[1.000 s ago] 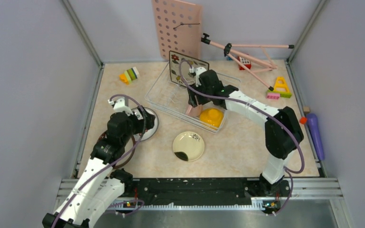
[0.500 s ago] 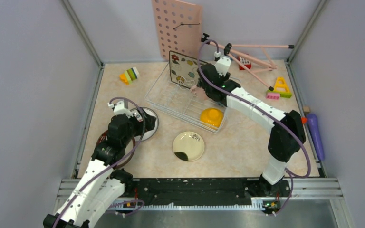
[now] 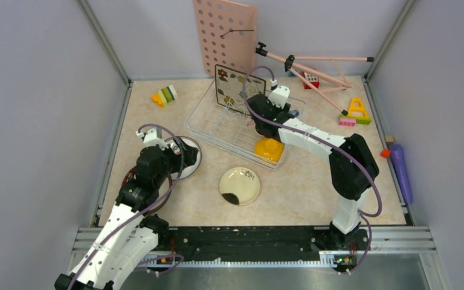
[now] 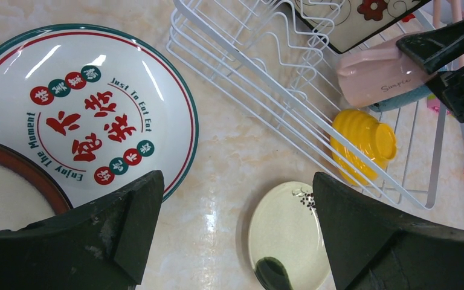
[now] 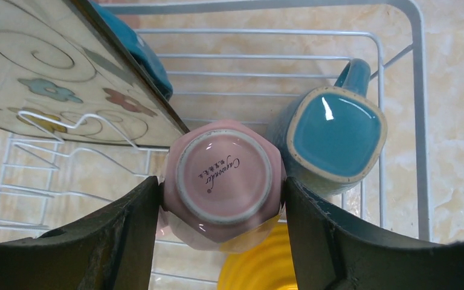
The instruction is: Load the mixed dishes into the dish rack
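My right gripper [image 5: 220,184] is shut on an upside-down pink cup [image 5: 220,175] inside the white wire dish rack [image 3: 217,124], next to an upside-down blue cup [image 5: 337,136]. A square flowered plate [image 3: 232,84] stands upright in the rack, with a teal plate [image 5: 139,54] behind it. An orange-yellow bowl [image 3: 269,148] lies upside down in the rack's near corner. My left gripper [image 4: 237,181] is open and empty above the table. Below it to the left lie a white plate with red characters [image 4: 78,115] and a dark-red-rimmed plate [image 4: 12,181]. A cream plate with a black blotch [image 3: 240,185] lies on the table.
A pink pegboard [image 3: 225,36] leans on the back wall. Toy blocks lie at the back left [image 3: 165,95] and at the right [image 3: 355,112]. A pink folding stand [image 3: 314,66] lies at the back right. A purple object [image 3: 399,169] lies outside the right edge.
My right gripper carried the pink cup from the rack's near side, by the yellow bowl, up and back towards the blue cup. The left arm barely moved.
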`<state>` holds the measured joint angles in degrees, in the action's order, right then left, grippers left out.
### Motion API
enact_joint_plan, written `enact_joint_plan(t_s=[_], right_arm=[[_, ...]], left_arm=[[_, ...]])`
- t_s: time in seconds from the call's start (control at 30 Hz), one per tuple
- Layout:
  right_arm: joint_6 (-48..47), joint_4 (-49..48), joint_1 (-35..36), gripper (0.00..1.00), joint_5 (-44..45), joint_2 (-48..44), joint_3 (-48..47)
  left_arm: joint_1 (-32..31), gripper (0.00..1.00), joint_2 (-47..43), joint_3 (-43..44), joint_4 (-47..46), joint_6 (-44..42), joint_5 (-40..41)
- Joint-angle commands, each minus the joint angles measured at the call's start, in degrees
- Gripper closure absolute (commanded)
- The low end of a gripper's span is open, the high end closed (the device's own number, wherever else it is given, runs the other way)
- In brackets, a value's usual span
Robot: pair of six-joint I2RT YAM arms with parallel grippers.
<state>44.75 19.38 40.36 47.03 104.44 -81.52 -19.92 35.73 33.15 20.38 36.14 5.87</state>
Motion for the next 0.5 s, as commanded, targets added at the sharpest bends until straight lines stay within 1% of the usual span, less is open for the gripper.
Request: enact_joint_plan(t_s=[0.0,0.07,0.13,0.17,0.27,0.3,0.47], right_arm=[[-7.6,-13.0,0.6,1.00,1.9,0.2,1.9],[-9.3,-14.1,0.6,1.00,0.2,0.8,3.0],[-13.4,-17.0,0.6,1.00,-2.7,1.0,4.3],[-15.0,-18.0,0.6,0.99,-4.3,1.0,4.9],[-20.5,-18.9,0.5,0.90,-9.3,0.7,5.8],[-22.1,-19.0,0.5,0.89,-10.6,0.6,5.8],[-33.0,-22.9,0.4,0.94,-17.8,-1.9,8.7]], left_arm=[[0.2,0.02,-0.2,-0.5,-3.1,0.2,0.3],[0.2,0.02,-0.1,-0.5,-3.1,0.1,0.1],[0.2,0.02,-0.1,-0.5,-3.3,0.0,0.0],[0.3,0.02,0.0,-0.5,-3.3,-0.1,-0.1],[0.2,0.02,0.2,-0.7,-3.6,-0.2,-0.5],[0.2,0.02,0.2,-0.7,-3.6,-0.3,-0.5],[0.3,0.02,0.1,-0.8,-3.4,-0.8,-0.8]])
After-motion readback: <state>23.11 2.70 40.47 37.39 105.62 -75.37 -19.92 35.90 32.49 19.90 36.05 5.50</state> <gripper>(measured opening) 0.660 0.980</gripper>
